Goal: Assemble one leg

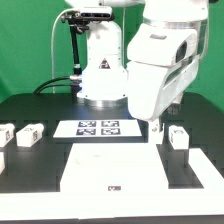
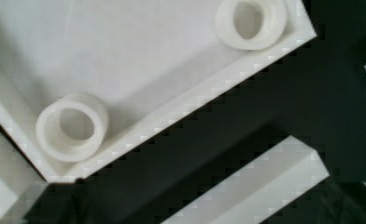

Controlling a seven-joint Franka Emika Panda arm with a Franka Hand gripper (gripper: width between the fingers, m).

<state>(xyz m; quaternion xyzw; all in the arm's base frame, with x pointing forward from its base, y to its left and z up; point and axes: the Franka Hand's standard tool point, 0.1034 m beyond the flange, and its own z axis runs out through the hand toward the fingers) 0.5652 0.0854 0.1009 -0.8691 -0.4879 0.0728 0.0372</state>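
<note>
Two-finger gripper (image 1: 156,126) over large flat white panel (image 2: 144,70); its opening: open. Round sockets (image 2: 73,128) beneath it empty. Stubby white tagged plastic leg (image 1: 178,136) just beside it, apparently ungrasped; fitting not begun.

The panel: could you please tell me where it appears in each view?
Exterior view: the panel lies flat at the front, nearer the camera than the marker board.
Wrist view: the panel fills much of the picture, two sockets showing.
Shared landmark: the panel's edge against the black table, probably near the gripper.
</note>
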